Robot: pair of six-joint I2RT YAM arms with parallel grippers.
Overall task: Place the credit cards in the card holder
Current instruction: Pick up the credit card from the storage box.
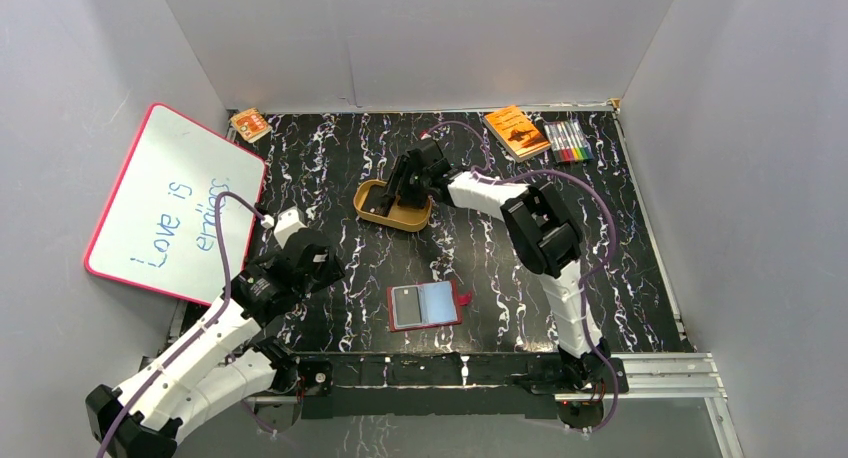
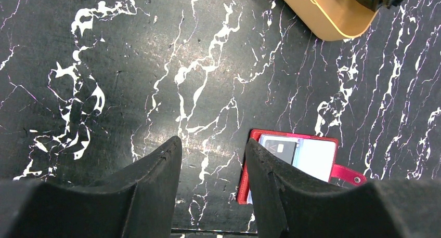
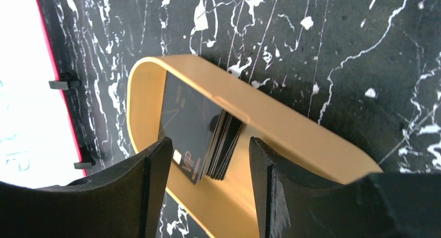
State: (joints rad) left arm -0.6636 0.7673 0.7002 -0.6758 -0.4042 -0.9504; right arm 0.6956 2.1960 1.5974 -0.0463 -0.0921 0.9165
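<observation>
While your right hand (image 3: 209, 144) hovers released over the black cards (image 3: 192, 118) in the tan dish (image 3: 291, 131), your left hand (image 2: 213, 142) hangs released, empty, well apart from it.

The overhead view is lit evenly and softly from above. The worktop (image 1: 325, 163) is rendered sharp, and only faint, short shadows are cast on it. The whiteboard (image 1: 175, 203) is bright, yet its writing can be read. In the left wrist view, a broad pale sheen is seen on the far centre of the worktop, and the left pincer (image 2: 213, 144) is rendered dark and soft-edged. In the right wrist view, the whiteboard at the left is overexposed to near white. The tan dish (image 3: 291, 131) is brightly lit on its rim, and the right pincer (image 3: 208, 144) is dark and slightly out of focus.
</observation>
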